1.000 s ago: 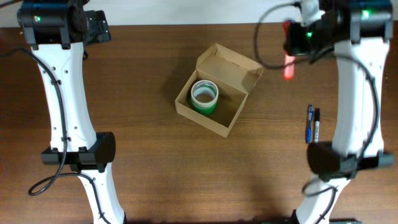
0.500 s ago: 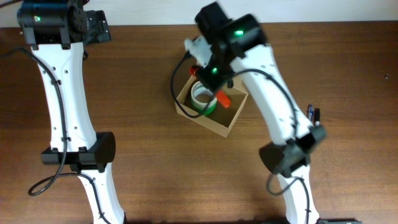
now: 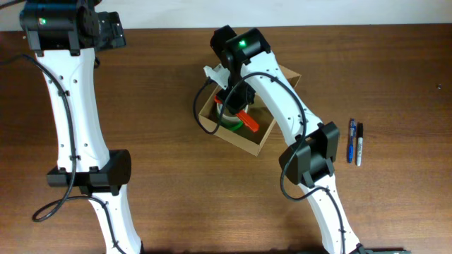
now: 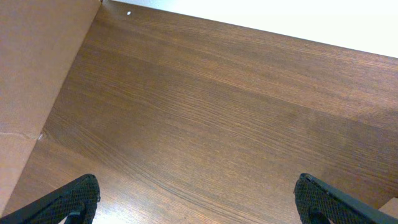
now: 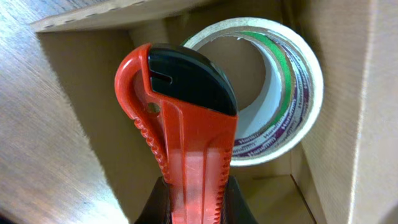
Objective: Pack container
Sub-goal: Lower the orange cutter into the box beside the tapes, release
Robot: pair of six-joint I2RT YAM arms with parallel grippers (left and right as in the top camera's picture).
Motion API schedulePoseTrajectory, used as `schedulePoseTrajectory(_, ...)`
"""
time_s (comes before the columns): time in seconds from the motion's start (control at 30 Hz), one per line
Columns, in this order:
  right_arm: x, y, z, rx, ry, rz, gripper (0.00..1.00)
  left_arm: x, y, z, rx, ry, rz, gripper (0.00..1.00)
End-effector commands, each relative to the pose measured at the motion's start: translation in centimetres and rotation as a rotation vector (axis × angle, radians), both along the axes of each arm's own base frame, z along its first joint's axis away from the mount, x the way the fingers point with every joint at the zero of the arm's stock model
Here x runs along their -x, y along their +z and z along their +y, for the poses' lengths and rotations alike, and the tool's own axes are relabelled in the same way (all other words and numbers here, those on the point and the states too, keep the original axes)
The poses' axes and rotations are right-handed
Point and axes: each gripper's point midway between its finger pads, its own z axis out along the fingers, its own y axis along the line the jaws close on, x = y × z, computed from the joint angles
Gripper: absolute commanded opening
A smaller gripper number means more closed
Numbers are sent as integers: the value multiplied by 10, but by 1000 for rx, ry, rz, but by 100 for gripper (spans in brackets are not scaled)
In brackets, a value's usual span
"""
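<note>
Right wrist view shows the right gripper (image 3: 235,107) clamped on a red box cutter (image 5: 186,124) over the open container (image 3: 263,140), just above the tape roll (image 5: 280,81) inside it, so placing probably needs only lowering and release, while the left gripper (image 4: 199,205) gapes well left of the container.

A green-printed tape roll (image 5: 306,87) lies flat, hole upward, with a red, black-tipped utility knife (image 5: 186,130) held across above it. Well right of the roll, a blue pen (image 3: 351,140) and a black pen (image 3: 359,144) lie side by side on the wooden table (image 3: 176,183).
</note>
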Motion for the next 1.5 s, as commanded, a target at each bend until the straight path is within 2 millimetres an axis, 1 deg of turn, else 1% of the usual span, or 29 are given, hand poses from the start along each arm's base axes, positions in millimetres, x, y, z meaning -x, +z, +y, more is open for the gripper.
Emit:
schedulePoseTrajectory(0.0, 10, -17, 12, 8, 42, 39, 4, 8, 16, 3, -6, 1, -38, 100)
schedulePoseTrajectory(0.2, 24, -43, 18, 41, 68, 91, 4, 8, 16, 3, -6, 1, -38, 100)
schedulePoseTrajectory(0.37, 31, -57, 13, 62, 67, 128, 4, 8, 16, 3, -6, 1, -38, 100)
schedulePoseTrajectory(0.53, 33, -59, 12, 67, 66, 136, 5, 8, 16, 3, -6, 1, -38, 100)
schedulePoseTrajectory(0.63, 33, -59, 12, 66, 55, 140, 13, 8, 16, 3, -6, 1, -38, 100)
schedulePoseTrajectory(0.7, 33, -55, 13, 62, 55, 133, 18, 8, 16, 3, -6, 1, -38, 100)
schedulePoseTrajectory(0.8, 27, -38, 16, 38, 54, 94, 19, 8, 16, 3, -6, 1, -38, 100)
schedulePoseTrajectory(0.9, 19, -7, 20, 0, 55, 16, 25, 8, 16, 3, -6, 1, -38, 100)
schedulePoseTrajectory(1.0, 14, 27, 21, -40, 44, -58, 27, 8, 16, 3, -6, 1, -38, 100)
schedulePoseTrajectory(1.03, 10, 42, 18, -39, 24, -103, 27, 8, 16, 3, -6, 1, -38, 100)
schedulePoseTrajectory(1.1, 7, 67, 11, -35, -4, -172, 29, 8, 16, 3, -6, 1, -38, 100)
schedulePoseTrajectory(1.17, 9, 95, 3, -46, -36, -234, 30, 8, 16, 3, -6, 1, -38, 100)
schedulePoseTrajectory(1.23, 10, 123, -5, -77, -55, -293, 34, 8, 16, 3, -6, 1, -38, 100)
schedulePoseTrajectory(1.3, 6, 145, -17, -111, -99, -346, 36, 8, 16, 3, -6, 1, -38, 100)
schedulePoseTrajectory(1.33, 4, 150, -22, -122, -121, -355, 36, 8, 16, 3, -6, 1, -38, 100)
schedulePoseTrajectory(1.4, 1, 149, -32, -124, -152, -343, 35, 8, 16, 3, -6, 1, -38, 100)
schedulePoseTrajectory(1.47, 0, 141, -35, -124, -165, -313, 33, 8, 16, 3, -6, 1, -38, 100)
